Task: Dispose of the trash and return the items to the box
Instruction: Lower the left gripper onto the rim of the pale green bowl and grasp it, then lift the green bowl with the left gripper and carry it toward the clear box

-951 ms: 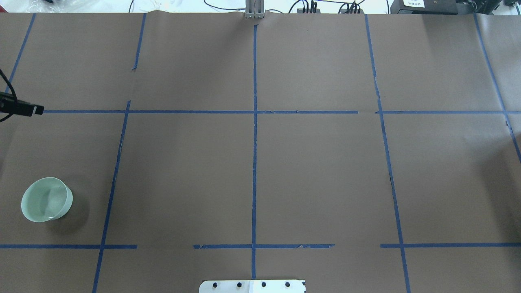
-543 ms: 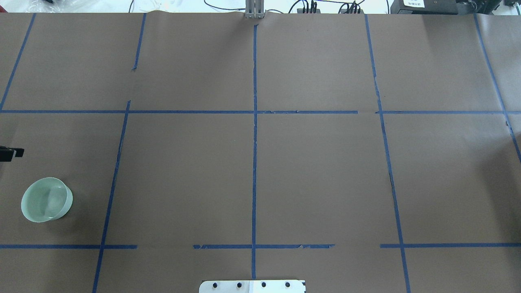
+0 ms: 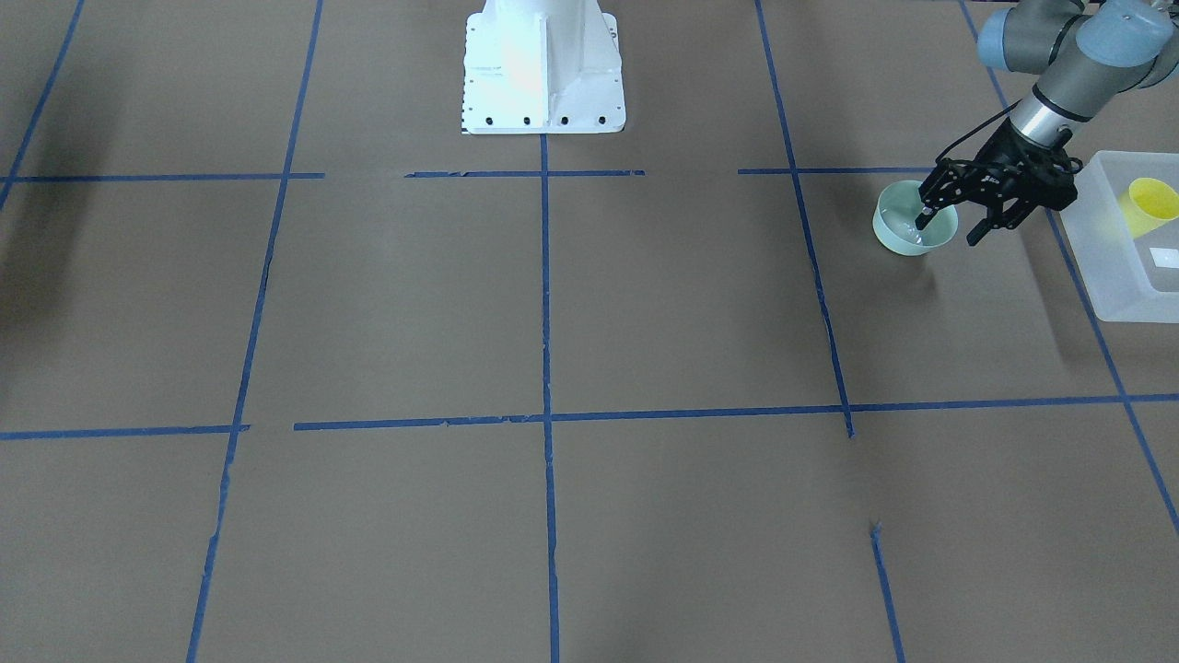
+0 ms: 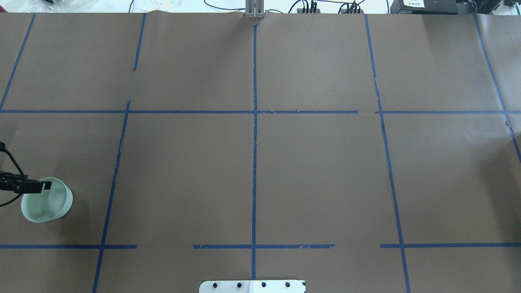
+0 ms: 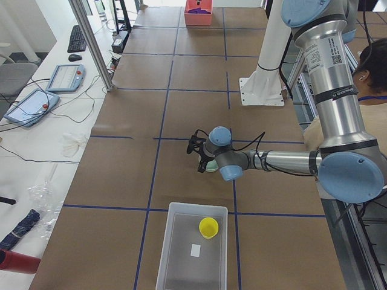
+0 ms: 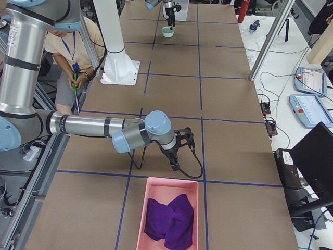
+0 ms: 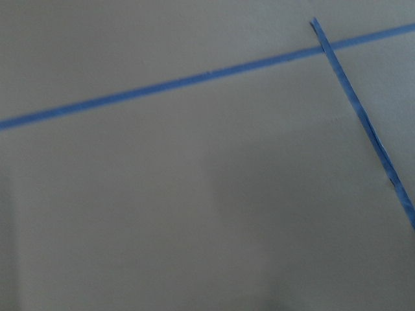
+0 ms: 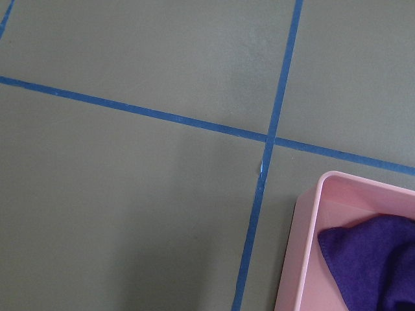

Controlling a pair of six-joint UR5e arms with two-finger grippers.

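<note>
The mint-green bowl [image 3: 895, 232] stands on the brown table near the robot's left end; it also shows in the overhead view [image 4: 49, 205]. My left gripper [image 3: 950, 226] is open and straddles the bowl's rim, one finger [image 3: 924, 219] inside and the other outside on the box side. The yellow cup [image 3: 1149, 206] lies in the frosted box [image 3: 1105, 267] just beyond the bowl. The cup [image 5: 208, 227] and box [image 5: 181, 266] also show in the exterior left view. My right gripper [image 6: 178, 152] shows only in the exterior right view, well above the table; it is open.
A pink tray [image 6: 140, 219] with a purple cloth [image 6: 167, 221] sits at the table's right end, next to the right gripper, and shows in the right wrist view [image 8: 305, 240]. The white robot base [image 3: 543, 69] stands at the table's edge. Blue tape lines cross the table.
In the overhead view my left gripper has moved from farther out on the table toward the robot and now reaches over the bowl's rim. The bowl has not moved.
</note>
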